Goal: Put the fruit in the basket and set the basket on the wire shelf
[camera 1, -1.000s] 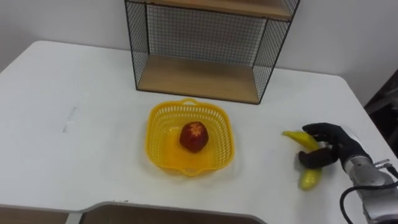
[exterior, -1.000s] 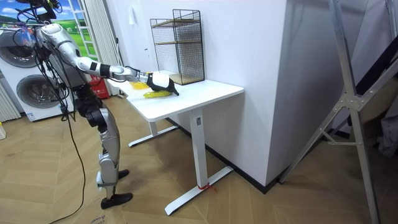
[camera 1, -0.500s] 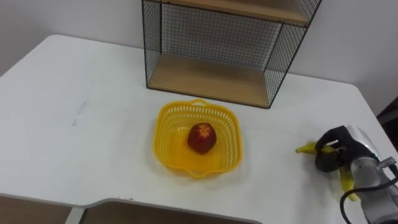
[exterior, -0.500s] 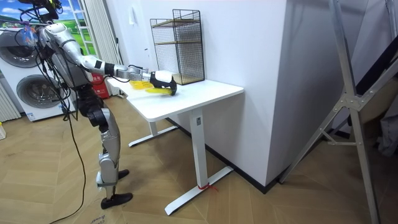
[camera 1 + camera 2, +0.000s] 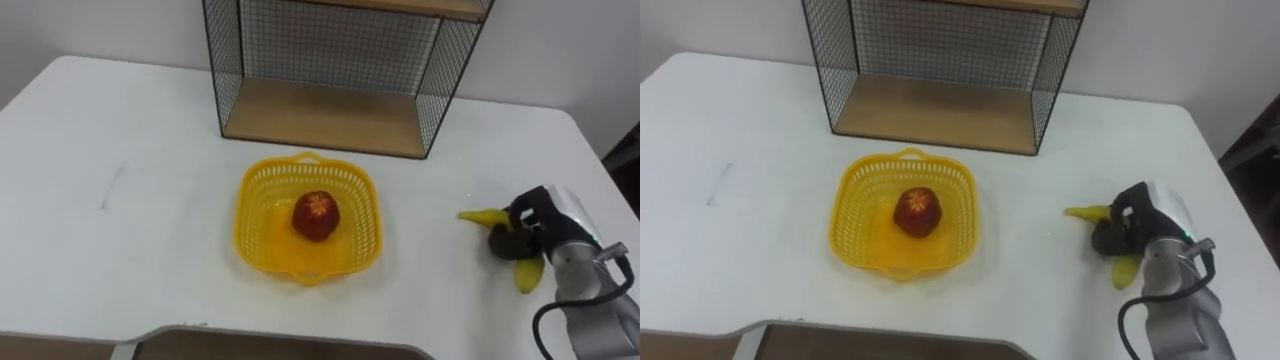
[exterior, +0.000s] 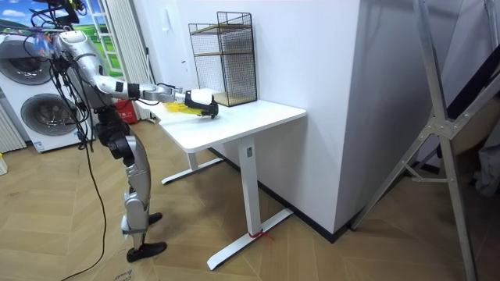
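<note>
- A yellow basket (image 5: 250, 200) is seen at the centre of the frame on the white counter (image 5: 120, 150), with a red apple (image 5: 314, 216) lying inside it.
- The wire shelf (image 5: 330, 110) is set behind it, at upper centre.
- At middle right, a banana (image 5: 480, 216) is clasped in the curled right hand (image 5: 520, 235), well apart from the basket.

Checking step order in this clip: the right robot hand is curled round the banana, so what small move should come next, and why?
Probably lift the banana and carry it left over the basket. The right robot hand is shut on it near the table's right edge, and the basket holds just the red fruit.
</note>
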{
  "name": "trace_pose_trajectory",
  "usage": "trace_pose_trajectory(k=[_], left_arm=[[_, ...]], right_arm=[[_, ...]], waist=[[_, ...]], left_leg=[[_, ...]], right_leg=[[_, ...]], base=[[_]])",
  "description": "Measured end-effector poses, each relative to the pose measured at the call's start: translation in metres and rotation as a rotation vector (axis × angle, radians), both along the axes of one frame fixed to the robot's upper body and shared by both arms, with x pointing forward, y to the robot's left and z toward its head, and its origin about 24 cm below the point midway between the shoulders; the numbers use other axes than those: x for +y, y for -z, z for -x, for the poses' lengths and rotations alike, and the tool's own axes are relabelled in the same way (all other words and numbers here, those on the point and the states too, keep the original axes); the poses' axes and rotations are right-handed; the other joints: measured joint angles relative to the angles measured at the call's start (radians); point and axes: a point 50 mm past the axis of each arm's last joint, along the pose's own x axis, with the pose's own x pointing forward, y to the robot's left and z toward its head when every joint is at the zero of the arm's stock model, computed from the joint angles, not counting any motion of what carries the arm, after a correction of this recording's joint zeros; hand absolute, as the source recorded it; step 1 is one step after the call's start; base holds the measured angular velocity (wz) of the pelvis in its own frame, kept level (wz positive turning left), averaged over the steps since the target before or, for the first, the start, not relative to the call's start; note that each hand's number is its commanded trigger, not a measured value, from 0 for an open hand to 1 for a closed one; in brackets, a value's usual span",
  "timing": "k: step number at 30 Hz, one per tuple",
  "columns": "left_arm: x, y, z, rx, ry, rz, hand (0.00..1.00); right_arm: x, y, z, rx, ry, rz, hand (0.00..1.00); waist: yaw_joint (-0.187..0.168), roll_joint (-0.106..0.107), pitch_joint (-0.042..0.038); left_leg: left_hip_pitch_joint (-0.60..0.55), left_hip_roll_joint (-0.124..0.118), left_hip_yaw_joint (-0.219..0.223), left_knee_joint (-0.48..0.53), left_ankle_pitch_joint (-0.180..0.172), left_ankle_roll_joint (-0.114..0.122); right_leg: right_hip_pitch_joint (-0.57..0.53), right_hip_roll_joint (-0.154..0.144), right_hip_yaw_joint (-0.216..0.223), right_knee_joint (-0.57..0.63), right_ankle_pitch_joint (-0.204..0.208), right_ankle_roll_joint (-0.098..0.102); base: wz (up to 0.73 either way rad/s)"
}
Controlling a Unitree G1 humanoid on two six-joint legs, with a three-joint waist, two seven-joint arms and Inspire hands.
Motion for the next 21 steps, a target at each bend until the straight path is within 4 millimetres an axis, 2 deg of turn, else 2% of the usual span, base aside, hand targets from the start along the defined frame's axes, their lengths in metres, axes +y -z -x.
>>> trace_pose_trajectory(k=[4, 8, 11, 15, 18, 21], left_arm=[[0.000, 0.000, -0.001, -0.006, 0.001, -0.003, 0.00], [-0.001, 0.000, 0.002, -0.022, -0.003, 0.005, 0.00], [-0.002, 0.001, 0.004, -0.032, -0.005, 0.003, 0.00], [-0.007, 0.002, 0.006, -0.032, -0.014, 0.012, 0.00], [-0.007, 0.003, 0.008, -0.023, -0.016, 0.013, 0.00], [-0.007, 0.002, 0.006, -0.034, -0.013, 0.014, 0.00]], right_arm=[[0.026, -0.028, -0.008, -0.132, -0.103, -0.019, 1.00], [0.045, -0.072, -0.014, -0.336, -0.197, -0.048, 1.00], [0.054, -0.092, -0.013, -0.439, -0.246, -0.075, 1.00], [0.068, -0.121, -0.008, -0.569, -0.305, -0.101, 1.00], [0.074, -0.135, -0.011, -0.627, -0.327, -0.120, 1.00], [0.081, -0.140, -0.015, -0.643, -0.355, -0.140, 1.00]], waist=[[-0.011, -0.001, 0.0007], [-0.016, -0.009, 0.0013], [-0.015, -0.015, -0.0005], [-0.014, -0.013, 0.0015], [-0.013, -0.013, 0.0019], [-0.004, -0.015, 0.0029]], left_leg=[[-0.002, -0.001, 0.017, -0.010, 0.003, 0.001], [0.012, -0.001, 0.018, -0.014, 0.004, 0.001], [0.017, -0.001, 0.016, -0.024, 0.004, 0.001], [0.014, -0.002, 0.016, -0.027, 0.004, 0.001], [0.014, -0.001, 0.016, -0.028, 0.004, 0.000], [0.015, -0.001, 0.018, -0.027, 0.004, 0.000]], right_leg=[[-0.016, -0.001, 0.015, 0.000, 0.000, 0.000], [-0.012, -0.001, 0.016, -0.001, 0.000, 0.000], [-0.009, 0.000, 0.016, -0.003, 0.000, 0.000], [-0.014, -0.001, 0.012, -0.003, 0.000, 0.001], [-0.013, 0.000, 0.012, -0.004, 0.000, 0.001], [-0.014, 0.000, 0.015, -0.004, 0.001, 0.001]], base=[[-0.12], [0.00], [0.01], [0.00], [0.00], [-0.01]])
